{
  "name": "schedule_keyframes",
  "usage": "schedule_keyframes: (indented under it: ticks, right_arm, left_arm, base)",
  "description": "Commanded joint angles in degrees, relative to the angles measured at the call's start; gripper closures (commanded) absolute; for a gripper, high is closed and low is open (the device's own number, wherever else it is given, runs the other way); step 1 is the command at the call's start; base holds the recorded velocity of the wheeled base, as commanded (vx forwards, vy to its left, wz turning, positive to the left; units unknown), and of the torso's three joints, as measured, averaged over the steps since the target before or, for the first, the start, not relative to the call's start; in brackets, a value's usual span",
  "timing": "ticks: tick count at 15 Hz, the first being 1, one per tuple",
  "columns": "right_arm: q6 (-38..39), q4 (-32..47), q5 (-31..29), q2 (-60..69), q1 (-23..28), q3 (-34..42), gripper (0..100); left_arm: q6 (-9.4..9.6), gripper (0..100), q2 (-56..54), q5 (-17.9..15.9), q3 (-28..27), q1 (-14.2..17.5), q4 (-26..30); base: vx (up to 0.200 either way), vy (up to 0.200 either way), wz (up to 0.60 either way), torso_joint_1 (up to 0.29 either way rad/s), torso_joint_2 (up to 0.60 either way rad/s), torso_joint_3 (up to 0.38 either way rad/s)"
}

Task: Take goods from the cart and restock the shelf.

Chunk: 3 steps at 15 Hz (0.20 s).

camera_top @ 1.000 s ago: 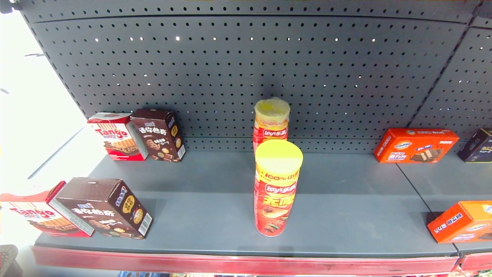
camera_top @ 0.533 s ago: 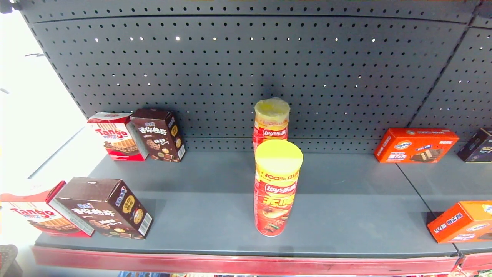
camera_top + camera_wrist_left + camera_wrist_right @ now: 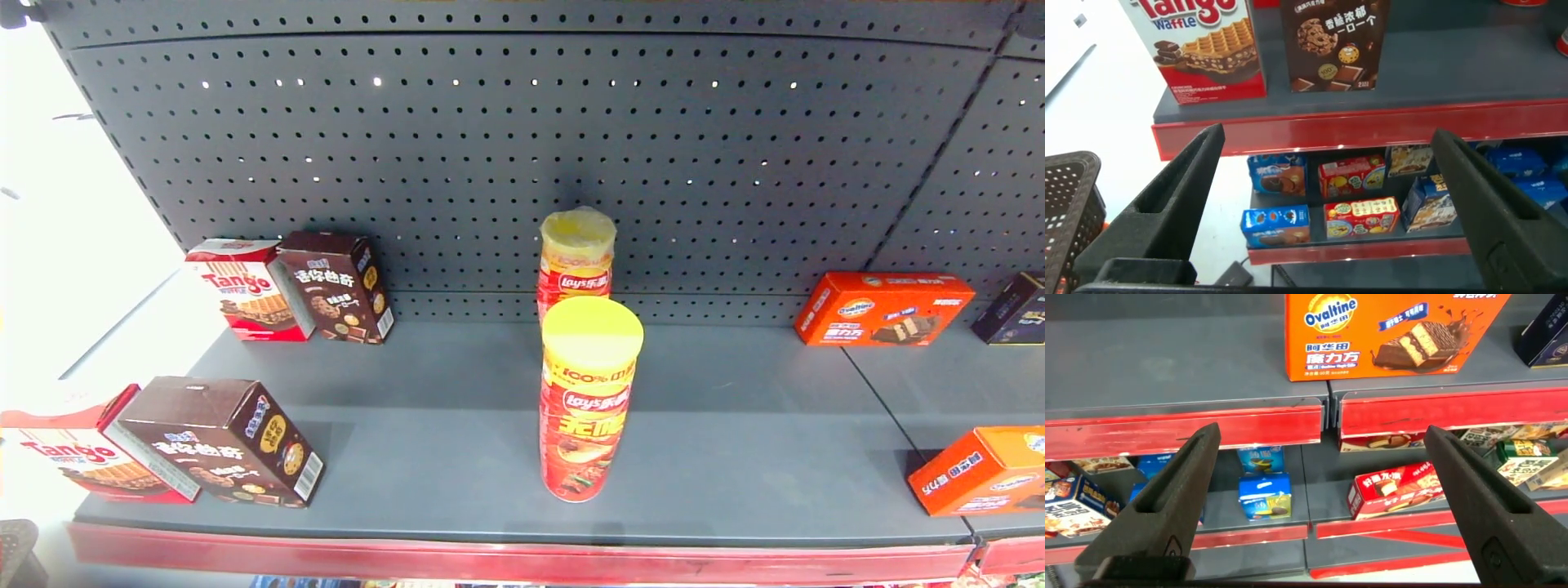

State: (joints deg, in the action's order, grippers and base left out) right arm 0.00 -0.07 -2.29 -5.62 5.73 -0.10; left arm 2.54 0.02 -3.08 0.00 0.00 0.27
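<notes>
Two red chip cans with yellow lids stand upright mid-shelf, one [image 3: 589, 400] near the front and one [image 3: 575, 253] behind it by the pegboard. The grey shelf [image 3: 735, 441] has a red front lip. My left gripper [image 3: 1327, 135] is open and holds nothing, low before the shelf's front edge, below a red wafer box [image 3: 1196, 45] and a brown cookie box [image 3: 1335, 41]. My right gripper [image 3: 1323, 431] is open with nothing between its fingers, in front of the shelf lip below an orange chocolate box [image 3: 1388, 331].
More wafer and cookie boxes [image 3: 326, 286] stand at the back left, orange boxes [image 3: 882, 306] at the right. A black mesh basket [image 3: 1065, 204] is beside my left gripper. Lower shelves [image 3: 1266, 494] hold small snack boxes. Bare shelf lies on both sides of the cans.
</notes>
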Motion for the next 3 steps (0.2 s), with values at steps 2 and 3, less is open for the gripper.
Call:
schedule_keyframes:
  ticks: [2,3]
  right_arm:
    - [-0.09,-0.01,0.01,-0.09,0.07,0.01,0]
    - [-0.09,-0.01,0.01,-0.09,0.07,0.01,0]
  left_arm:
    - [-0.16,0,-0.02,0.01,0.0,0.0,0.0]
    - [-0.16,0,-0.02,0.01,0.0,0.0,0.0]
  base:
    - [0.0,0.0,0.0,0.0,0.0,0.0]
    - [0.0,0.0,0.0,0.0,0.0,0.0]
